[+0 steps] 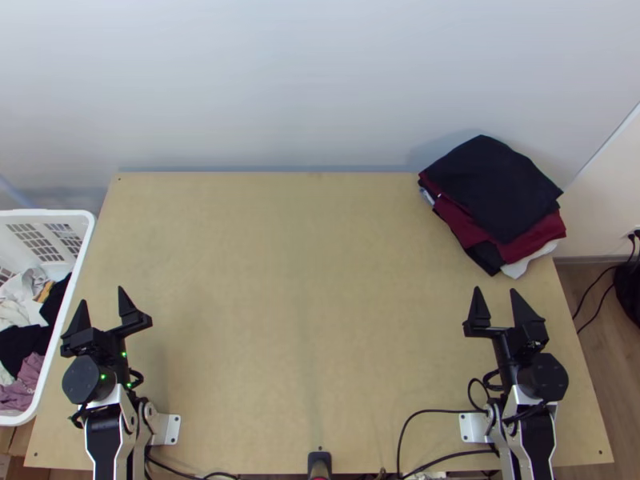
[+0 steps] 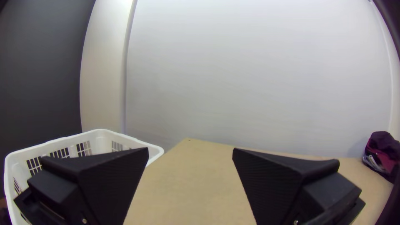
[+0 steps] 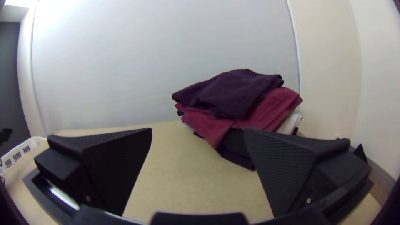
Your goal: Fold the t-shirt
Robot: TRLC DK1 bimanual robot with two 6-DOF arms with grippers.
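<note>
In the top view a pile of folded garments lies at the table's far right corner, a black one (image 1: pixel 492 184) on top of a dark red one (image 1: pixel 464 224). My left gripper (image 1: pixel 100 308) stands open near the left edge, with nothing between its fingers. At the right, nearer than the pile, my right gripper (image 1: pixel 496 300) is open and holds nothing. The left wrist view shows my left gripper (image 2: pixel 190 154) with fingers wide apart. In the right wrist view the pile (image 3: pixel 233 93) rises beyond my right gripper (image 3: pixel 198 131).
A white basket (image 1: pixel 84 240) with loose clothes (image 1: pixel 24 336) stands against the table's left side. Bare wood of the table (image 1: pixel 296 304) stretches between the arms. Black cables (image 1: pixel 432 411) run along the near edge, and a wall stands behind the far edge.
</note>
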